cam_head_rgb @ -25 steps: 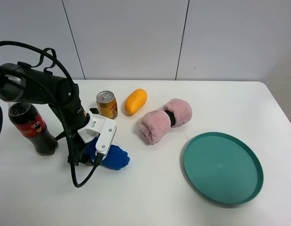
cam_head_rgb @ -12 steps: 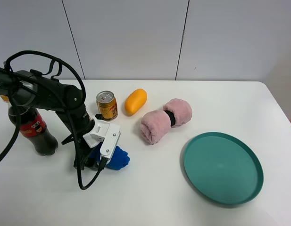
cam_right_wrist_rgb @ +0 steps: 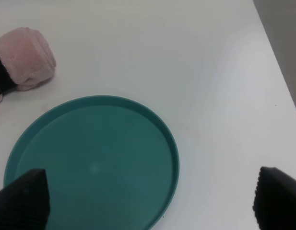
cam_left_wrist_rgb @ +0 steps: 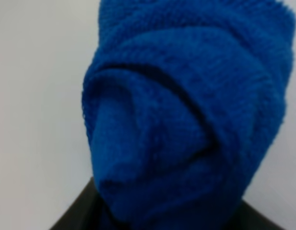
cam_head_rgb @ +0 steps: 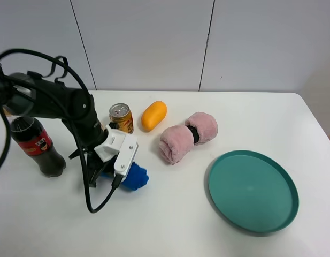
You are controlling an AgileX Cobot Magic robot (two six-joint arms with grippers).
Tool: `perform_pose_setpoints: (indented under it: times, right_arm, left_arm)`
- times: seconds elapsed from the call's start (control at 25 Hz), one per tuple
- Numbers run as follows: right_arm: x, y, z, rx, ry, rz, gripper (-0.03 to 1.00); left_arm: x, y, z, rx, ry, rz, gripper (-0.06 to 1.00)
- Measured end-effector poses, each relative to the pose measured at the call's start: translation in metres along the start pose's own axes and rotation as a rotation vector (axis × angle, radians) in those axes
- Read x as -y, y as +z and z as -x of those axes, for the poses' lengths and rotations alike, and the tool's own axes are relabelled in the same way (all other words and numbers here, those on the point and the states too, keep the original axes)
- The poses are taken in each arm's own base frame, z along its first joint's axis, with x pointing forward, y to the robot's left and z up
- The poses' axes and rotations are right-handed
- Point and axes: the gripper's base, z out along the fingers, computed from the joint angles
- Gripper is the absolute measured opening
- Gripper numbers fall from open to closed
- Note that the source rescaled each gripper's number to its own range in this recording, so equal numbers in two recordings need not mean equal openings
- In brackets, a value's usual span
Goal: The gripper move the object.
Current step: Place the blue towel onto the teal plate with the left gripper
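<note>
Lower left of the high view: clamped shut with the left gripper (cam_head_rgb: 112,170) on a bunched blue cloth (cam_head_rgb: 135,177), low over the white table (cam_head_rgb: 170,230) and half tucked under the arm's white wrist block. Hard to say whether touching the tabletop or just off it. In the left wrist view, filled almost edge to edge by the cloth's knit folds, with dark fingers (cam_left_wrist_rgb: 73,219) at the lower corners.

Around the cloth in the high view: at far left a cola bottle (cam_head_rgb: 35,147), upright; just above, a gold can (cam_head_rgb: 121,119); right of the can an orange fruit (cam_head_rgb: 154,115); near centre a pink rolled towel (cam_head_rgb: 187,136) banded in black; at lower right a teal plate (cam_head_rgb: 253,190), well apart from the cloth.

Spread wide with the right gripper (cam_right_wrist_rgb: 148,199) — black ribbed fingertips (cam_right_wrist_rgb: 23,196) at the two lower corners of its wrist view, the plate between them in frame and the towel's end at upper left.
</note>
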Motion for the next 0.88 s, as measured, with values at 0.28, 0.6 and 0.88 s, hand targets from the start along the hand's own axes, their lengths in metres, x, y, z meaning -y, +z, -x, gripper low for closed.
perform_pose_setpoints:
  times: [0.28, 0.6, 0.88]
  right_arm:
    - [0.0, 0.0, 0.0, 0.0, 0.0, 0.0, 1.0]
    - [0.0, 0.0, 0.0, 0.0, 0.0, 0.0, 1.0]
    - [0.0, 0.0, 0.0, 0.0, 0.0, 0.0, 1.0]
  left_arm:
    - [-0.04, -0.114, 0.087, 0.229, -0.01, 0.282, 0.0]
    - [-0.029, -0.124, 0.176, 0.323, -0.008, 0.154, 0.0]
    - [-0.027, -0.082, 0.233, 0.356, -0.115, 0.075, 0.0]
